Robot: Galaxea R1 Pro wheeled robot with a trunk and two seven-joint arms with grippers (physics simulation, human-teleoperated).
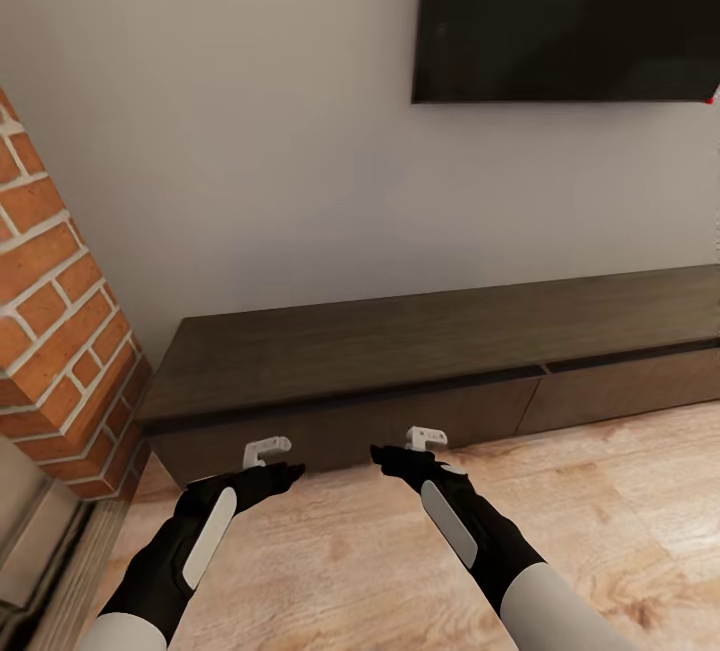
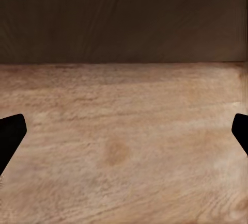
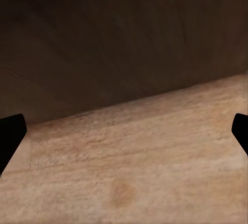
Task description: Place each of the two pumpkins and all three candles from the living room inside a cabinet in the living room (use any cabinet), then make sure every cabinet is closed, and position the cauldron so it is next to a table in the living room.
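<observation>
A long dark cabinet [image 1: 400,371] with shut drawer fronts blocked the way ahead along the wall. A brick column [image 1: 60,331] stood beside its left end. Bare wooden floor [image 1: 340,551] lay open before it.

A plain pale grey wall [image 1: 250,111] carries a black flat television [image 1: 570,16] at upper right. A red brick fireplace column [image 1: 55,331] with pale mortar stands at the left. Light wood-plank flooring [image 1: 350,551] spreads below, evenly lit.
</observation>
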